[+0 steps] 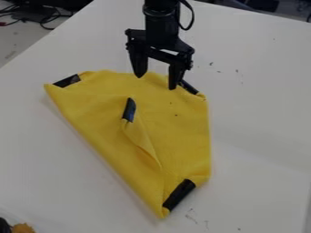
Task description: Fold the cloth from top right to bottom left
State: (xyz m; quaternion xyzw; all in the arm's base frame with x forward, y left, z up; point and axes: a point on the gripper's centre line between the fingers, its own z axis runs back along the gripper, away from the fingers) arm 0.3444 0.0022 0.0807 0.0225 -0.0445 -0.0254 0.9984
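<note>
The gripper point(157, 81) hangs over the upper edge of the yellow cloth point(182, 123), its two fingers spread apart with nothing between them. Its right finger stands close to the black-taped top right corner point(189, 87) of the cloth; whether they touch I cannot tell. Black tape also marks the top left corner point(67, 81) and the bottom corner point(179, 195). Near the middle, a folded-over flap ends in a black-taped tip point(128, 109), with a raised crease running down from it. The cloth's left side is a long slanted fold.
The cloth lies on a white table point(261, 118) with small dark marks on it. At the bottom left edge sits an orange-brown object point(23, 228) beside a dark one. Cables point(42, 19) lie beyond the table's upper left edge.
</note>
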